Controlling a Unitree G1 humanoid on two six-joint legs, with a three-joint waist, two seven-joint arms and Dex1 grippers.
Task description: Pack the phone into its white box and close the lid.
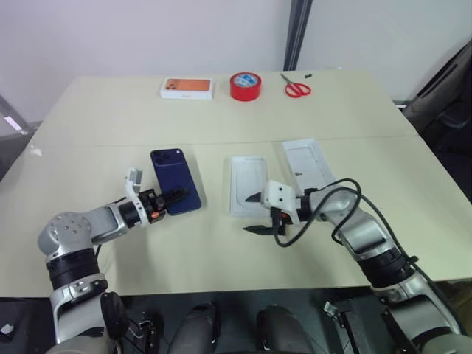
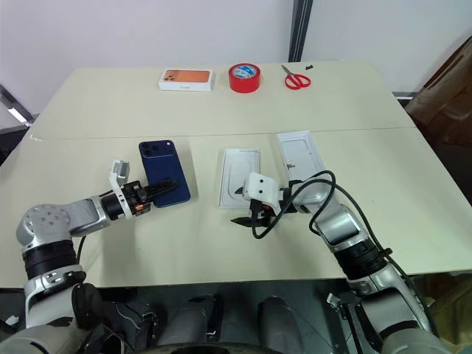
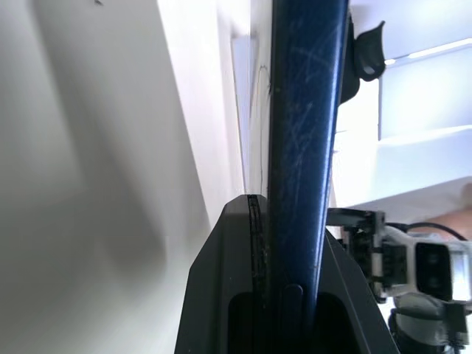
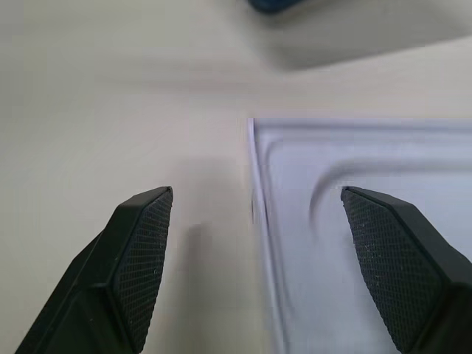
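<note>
The phone point(image 1: 175, 179), dark navy with its camera cluster at the far corner, is tilted up off the table at left centre. My left gripper point(image 1: 175, 197) is shut on its near edge, and in the left wrist view the phone point(image 3: 306, 140) stands edge-on between the black fingers point(image 3: 228, 295). To its right lie two white shallow pieces. One is a tray with a rounded recess point(image 1: 247, 184). The other is a plain white piece point(image 1: 310, 164). I cannot tell which is the white box and which the lid. My right gripper point(image 1: 257, 214) hangs open and empty over the recessed tray's near edge.
At the table's far edge lie a white box with an orange picture point(image 1: 186, 88), a red tape roll point(image 1: 245, 85) and red scissors point(image 1: 297, 89). A black cable point(image 1: 335, 203) loops over my right forearm. Bare tabletop point(image 1: 96, 133) stretches to the left.
</note>
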